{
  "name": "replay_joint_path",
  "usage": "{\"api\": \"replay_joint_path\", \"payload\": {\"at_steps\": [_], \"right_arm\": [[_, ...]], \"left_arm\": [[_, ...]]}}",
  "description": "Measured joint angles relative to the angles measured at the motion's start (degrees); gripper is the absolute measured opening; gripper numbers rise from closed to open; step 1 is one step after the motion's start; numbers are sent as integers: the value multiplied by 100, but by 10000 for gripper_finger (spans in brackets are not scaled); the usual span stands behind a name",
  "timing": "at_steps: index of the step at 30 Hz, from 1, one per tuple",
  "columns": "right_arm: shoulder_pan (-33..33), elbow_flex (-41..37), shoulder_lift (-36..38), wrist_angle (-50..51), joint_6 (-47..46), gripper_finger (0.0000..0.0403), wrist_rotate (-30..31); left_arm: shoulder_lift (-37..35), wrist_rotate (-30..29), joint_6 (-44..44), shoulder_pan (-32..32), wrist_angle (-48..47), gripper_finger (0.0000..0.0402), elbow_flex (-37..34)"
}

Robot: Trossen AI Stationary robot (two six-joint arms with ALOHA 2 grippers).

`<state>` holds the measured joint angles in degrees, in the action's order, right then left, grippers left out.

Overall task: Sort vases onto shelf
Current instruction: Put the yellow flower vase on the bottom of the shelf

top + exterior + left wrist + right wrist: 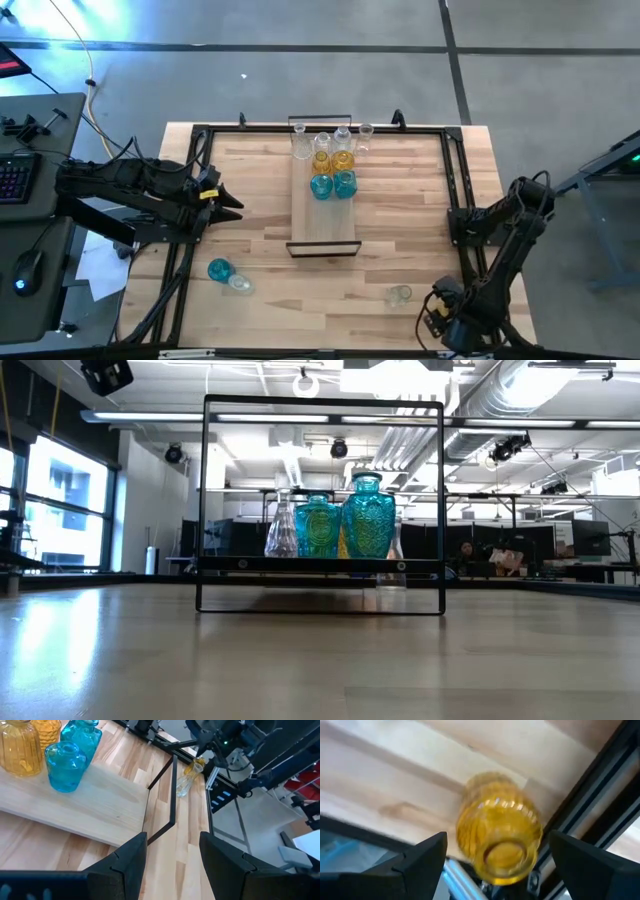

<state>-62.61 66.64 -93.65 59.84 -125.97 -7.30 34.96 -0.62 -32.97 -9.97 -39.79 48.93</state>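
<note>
The shelf (322, 222), a narrow light-wood board with black end frames, lies mid-table. On its far half stand clear, amber and teal vases (332, 160); the low view shows the teal vases (365, 518) in front. My left gripper (238, 206) (172, 837) hovers open left of the shelf, touching nothing. My right gripper (437, 318) (497, 837) is open at the table's near right corner. Its fingers stand on either side of an amber vase (499, 827) upright on the tabletop by the black rail, with a narrow gap showing on each side.
A teal vase (219, 269) and a clear vase (240, 284) lie on the table near its left front. Another clear vase (399, 294) lies near the right front. A black frame (455, 180) runs along the table's edges. Bare wood lies between shelf and arms.
</note>
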Motion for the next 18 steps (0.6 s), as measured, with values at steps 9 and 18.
{"api": "replay_joint_path", "payload": {"at_steps": [9, 18], "right_arm": [[33, -422, -4, -392, 38, 332, 78], [25, -576, -2, -616, 66, 332, 102]], "left_arm": [[0, 26, -140, 0, 0, 175, 0], [0, 39, -238, 2, -2, 175, 0]]}}
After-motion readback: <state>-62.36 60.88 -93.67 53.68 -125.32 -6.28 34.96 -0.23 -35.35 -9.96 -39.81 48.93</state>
